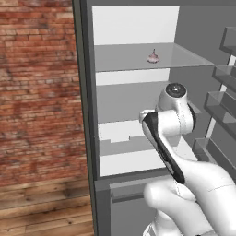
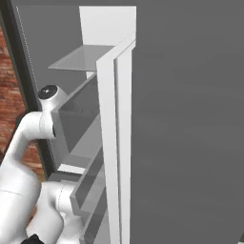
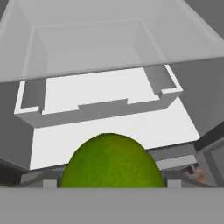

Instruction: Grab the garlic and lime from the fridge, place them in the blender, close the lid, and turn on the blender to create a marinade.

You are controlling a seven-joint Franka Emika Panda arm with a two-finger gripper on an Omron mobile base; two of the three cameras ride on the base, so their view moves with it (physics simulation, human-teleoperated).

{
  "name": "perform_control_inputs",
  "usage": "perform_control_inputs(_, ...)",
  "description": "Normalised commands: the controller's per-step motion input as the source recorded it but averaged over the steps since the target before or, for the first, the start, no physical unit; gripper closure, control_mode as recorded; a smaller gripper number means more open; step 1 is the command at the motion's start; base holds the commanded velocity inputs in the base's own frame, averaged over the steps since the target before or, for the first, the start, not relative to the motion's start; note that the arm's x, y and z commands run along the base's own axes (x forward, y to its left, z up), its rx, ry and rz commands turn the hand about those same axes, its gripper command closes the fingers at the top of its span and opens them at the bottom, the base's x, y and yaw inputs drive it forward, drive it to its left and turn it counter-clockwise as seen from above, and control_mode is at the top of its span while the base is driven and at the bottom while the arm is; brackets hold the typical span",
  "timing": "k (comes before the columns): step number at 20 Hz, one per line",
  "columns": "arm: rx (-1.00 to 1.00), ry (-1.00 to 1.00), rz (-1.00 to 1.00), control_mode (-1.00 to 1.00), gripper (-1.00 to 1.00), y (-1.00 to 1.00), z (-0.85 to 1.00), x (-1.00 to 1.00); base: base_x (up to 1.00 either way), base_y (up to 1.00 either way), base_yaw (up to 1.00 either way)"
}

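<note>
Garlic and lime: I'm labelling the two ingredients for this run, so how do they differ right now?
Colour: the garlic is whitish-pink with a small stem on top; the lime is plain bright green.
Place: the garlic sits on an upper shelf of the fridge; the lime is right at the bottom of the hand view, at the hand, in front of the lower shelves.
Apparent size: the garlic looks tiny from afar, the lime looms close.
Both are rounded.
</note>
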Motion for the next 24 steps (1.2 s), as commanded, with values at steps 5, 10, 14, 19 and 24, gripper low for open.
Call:
perform_control_inputs(5,0.07,0.0,-0.01,-1.0,1.0,0.04,0.02,-1.0,0.0,0.0,0.0)
perform_control_inputs(10,-0.02,0.04,0.0,-1.0,1.0,0.16,-0.09,-0.36,0.0,0.0,0.0)
perform_control_inputs(14,0.0,0.02,0.0,-1.0,1.0,0.08,-0.09,-0.09,0.0,0.0,0.0)
perform_control_inputs(19,0.0,0.0,0.0,1.0,1.0,0.03,-0.01,-0.11,-0.78,0.34,-0.03)
perform_control_inputs(24,0.0,0.0,0.0,1.0,1.0,0.0,0.0,0.0,-1.0,0.75,-0.24)
